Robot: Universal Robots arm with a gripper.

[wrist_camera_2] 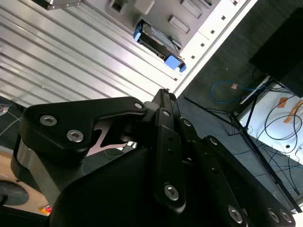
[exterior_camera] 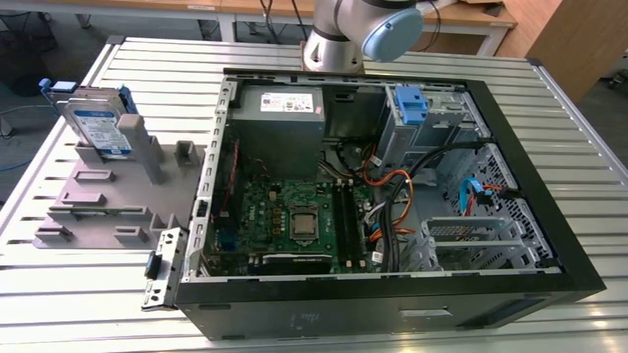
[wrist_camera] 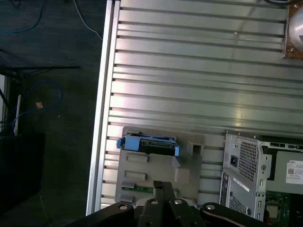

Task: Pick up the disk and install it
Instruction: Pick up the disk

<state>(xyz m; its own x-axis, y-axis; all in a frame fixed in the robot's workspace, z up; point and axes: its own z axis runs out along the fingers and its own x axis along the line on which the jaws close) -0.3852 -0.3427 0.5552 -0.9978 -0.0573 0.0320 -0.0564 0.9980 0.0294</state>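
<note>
In the exterior view, one ribbed metal table [exterior_camera: 579, 132] carries one open computer case [exterior_camera: 393, 294] and, at the exterior view's left, one grey holder [exterior_camera: 98, 198]. The single disk [exterior_camera: 98, 121] stands on edge in the holder's far end, labelled face showing, well apart from the case. Inside the case, one blue bracket [exterior_camera: 409, 103] sits at the far right, with one grey power supply [exterior_camera: 279, 110] to its left. The arm [exterior_camera: 363, 29] rises at the table's far edge.

The first wrist view looks down on the disk's [wrist_camera: 149, 143] narrow edge, with a blue carrier end on each side. The gripper [wrist_camera: 163, 185] has its two fingers together on nothing, clear of the disk.

In the second wrist view, the gripper's [wrist_camera_2: 163, 93] black links fill the foreground, with the disk [wrist_camera_2: 158, 40] beyond the tip. Cables [wrist_camera_2: 227, 90] lie on the floor past the table's edge.
</note>
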